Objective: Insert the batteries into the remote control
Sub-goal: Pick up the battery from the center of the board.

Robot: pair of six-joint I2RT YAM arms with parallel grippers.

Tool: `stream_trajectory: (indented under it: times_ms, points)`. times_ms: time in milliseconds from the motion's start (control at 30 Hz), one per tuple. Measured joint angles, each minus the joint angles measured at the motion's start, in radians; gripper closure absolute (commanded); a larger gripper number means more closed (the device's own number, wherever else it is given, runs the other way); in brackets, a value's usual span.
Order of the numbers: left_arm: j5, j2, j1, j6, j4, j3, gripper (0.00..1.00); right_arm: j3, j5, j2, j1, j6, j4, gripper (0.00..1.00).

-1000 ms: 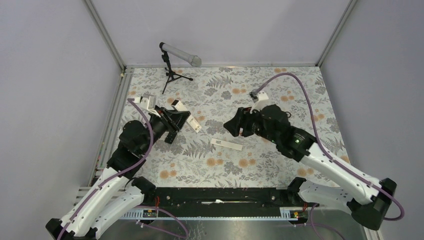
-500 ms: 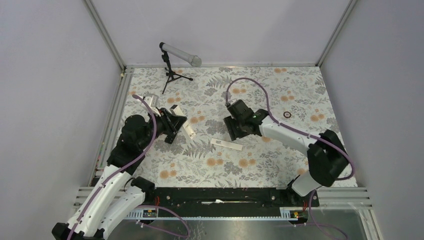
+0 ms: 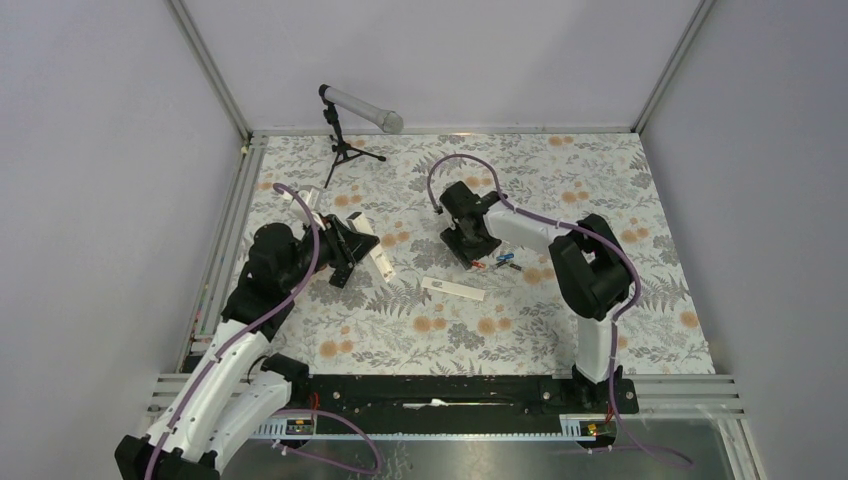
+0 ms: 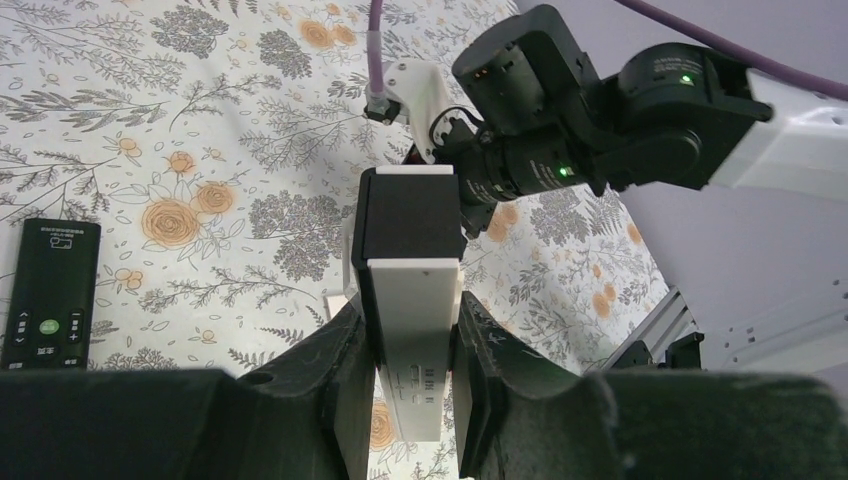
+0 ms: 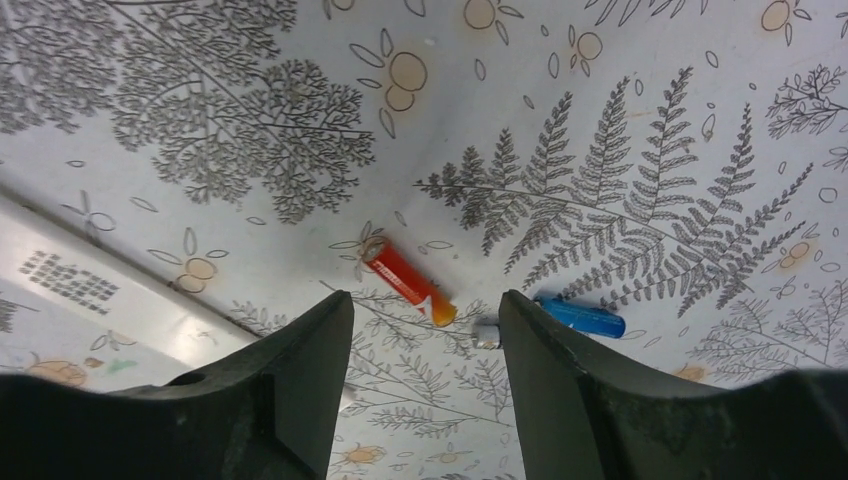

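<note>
Batteries point(image 3: 481, 265) lie loose on the floral desk point(image 5: 620, 120): a red battery point(image 5: 405, 283) with a blue battery point(image 5: 580, 317) just beside it. The right arm's jaws hang spread above them, gripping nothing. The left arm's jaws pinch the white remote control point(image 4: 412, 300) by its long sides, raised off the desk, apart from both batteries.

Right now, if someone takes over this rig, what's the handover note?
Left end effector: shut on the white remote.
Right end effector: open, empty, poised over the red battery. The blue battery is beside it; both lie on the table.
White strip on the table nearby, possibly the battery cover.
Done: remote gripped.
Left: pick up each battery and seat it in the remote; none is loaded yet.
</note>
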Motion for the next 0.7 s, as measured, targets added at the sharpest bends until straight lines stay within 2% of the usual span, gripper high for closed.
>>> stream_trajectory:
  times_ms: [133,333,400,533,600,700]
  points:
    - [0.033,0.008,0.018,-0.012,0.025,-0.008,1.0,0.045,-0.037,0.037,-0.042,-0.048,-0.041,0.36]
    - [0.063,0.009,0.04,-0.027,0.048,-0.017,1.0,0.103,-0.114,0.074,-0.08,-0.101,-0.084,0.53]
    - [0.071,0.009,0.046,-0.03,0.056,-0.018,1.0,0.103,-0.142,0.084,-0.08,-0.109,-0.098,0.54]
    - [0.084,0.009,0.053,-0.037,0.064,-0.018,1.0,0.101,-0.167,0.097,-0.079,-0.115,-0.111,0.47]
    - [0.09,0.009,0.056,-0.041,0.069,-0.018,1.0,0.096,-0.172,0.098,-0.079,-0.115,-0.113,0.47]
    - [0.098,0.009,0.06,-0.048,0.077,-0.023,1.0,0.088,-0.171,0.098,-0.079,-0.111,-0.112,0.55]
